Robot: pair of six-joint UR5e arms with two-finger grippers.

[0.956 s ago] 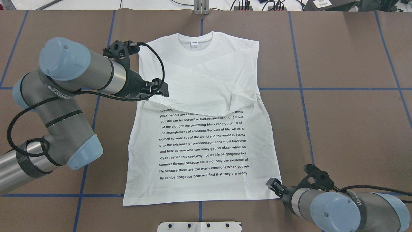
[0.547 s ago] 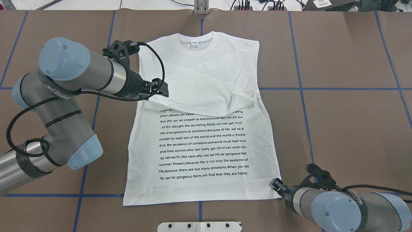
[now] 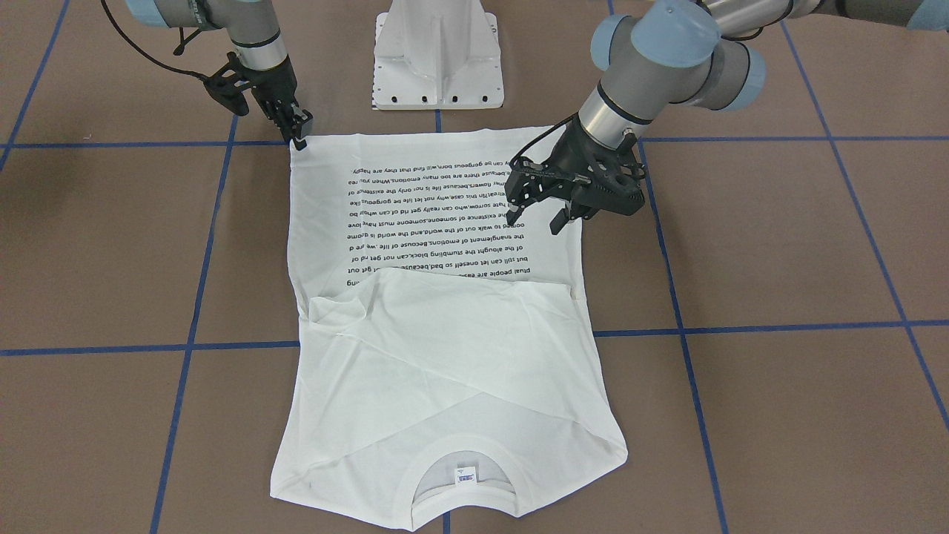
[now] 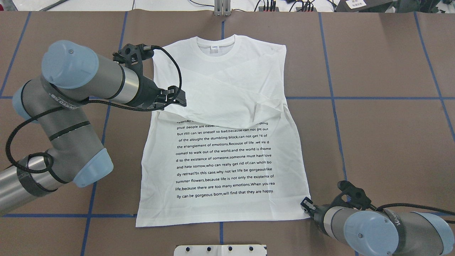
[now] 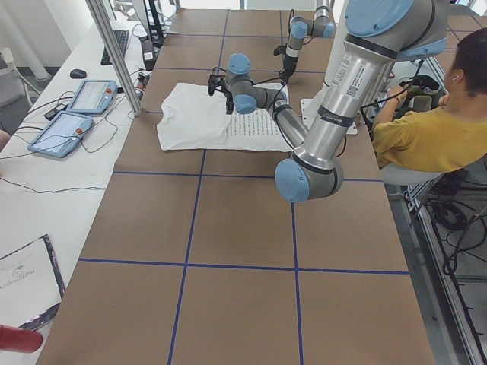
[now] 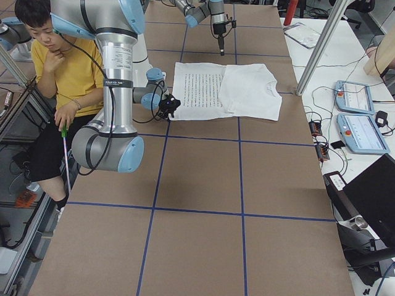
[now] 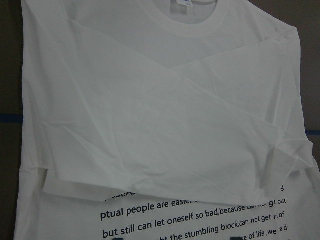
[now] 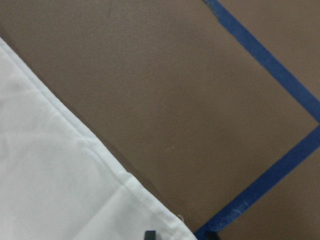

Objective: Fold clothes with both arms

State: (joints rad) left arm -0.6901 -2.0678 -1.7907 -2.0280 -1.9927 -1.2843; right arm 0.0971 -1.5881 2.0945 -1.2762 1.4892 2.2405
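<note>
1. Lying flat on the brown table (image 4: 384,142), the white T-shirt (image 4: 227,81) faces print up. Its collar (image 4: 216,53) is on the side away from the robot, and its hem is nearest the white pedestal base (image 3: 439,55).
2. Both long sleeves are folded across the chest. They overlap, and the lower one covers the top of the black text (image 4: 224,160).
3. The left gripper (image 3: 535,221) hangs over the shirt's edge on the robot's left, near the folded cuff. Its fingers are spread apart and grasp nothing.
4. The right gripper (image 3: 299,137) sits low at the hem corner on the robot's right. In the wrist view its fingertips (image 8: 150,234) stand apart, unclamped, with the corner lying between them.
5. Blue tape lines (image 4: 332,97) cross the table around the shirt.
</note>
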